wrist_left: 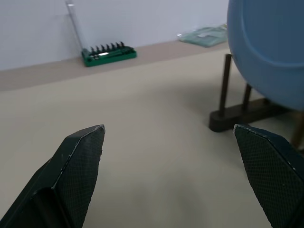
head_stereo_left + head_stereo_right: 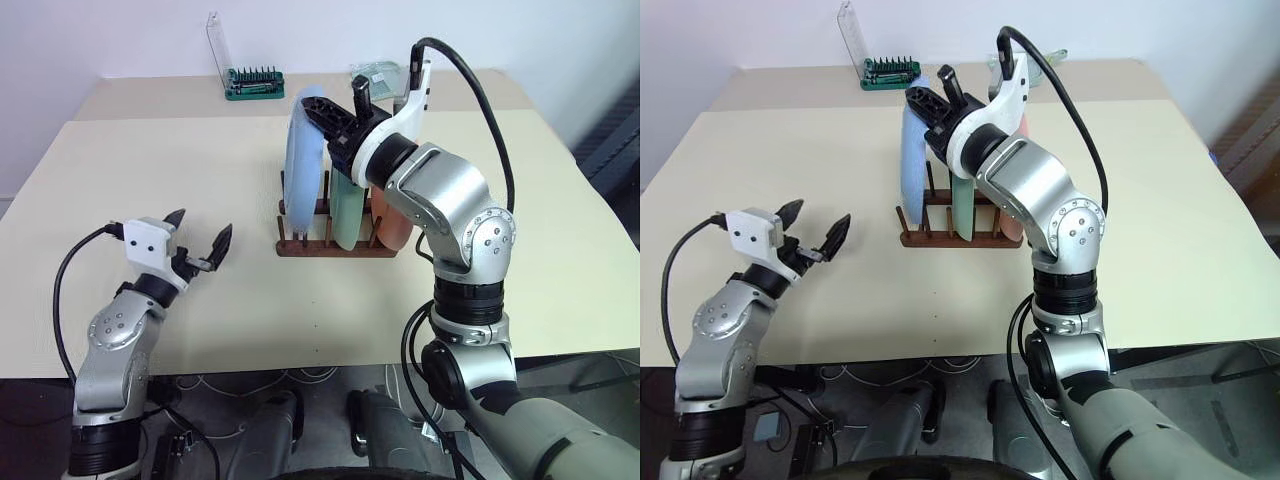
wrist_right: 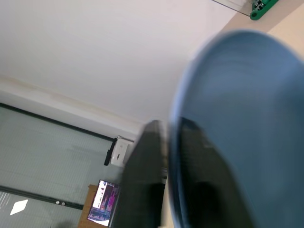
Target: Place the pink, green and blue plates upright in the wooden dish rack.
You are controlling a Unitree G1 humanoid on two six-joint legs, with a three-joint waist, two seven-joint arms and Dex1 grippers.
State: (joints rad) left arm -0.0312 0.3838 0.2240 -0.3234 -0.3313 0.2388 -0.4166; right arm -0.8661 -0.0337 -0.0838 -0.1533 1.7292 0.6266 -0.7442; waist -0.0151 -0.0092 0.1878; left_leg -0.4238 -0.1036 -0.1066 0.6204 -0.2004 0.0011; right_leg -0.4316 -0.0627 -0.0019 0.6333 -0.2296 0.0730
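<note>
Pale blue plate [image 2: 302,160] stands upright beside the green plate [image 2: 347,210] and pink plate [image 2: 392,222] in the wooden dish rack [image 2: 335,247] on the counter [image 2: 150,150], its rim between the right pincer [image 2: 338,110] fingers, grip uncertain; left pincer [image 2: 198,240] gapes empty.

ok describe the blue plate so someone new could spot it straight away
On the beige table, find the dark wooden dish rack at its middle. Three plates stand in it; the blue plate is at the end toward the robot's left, beside the green plate.
</note>
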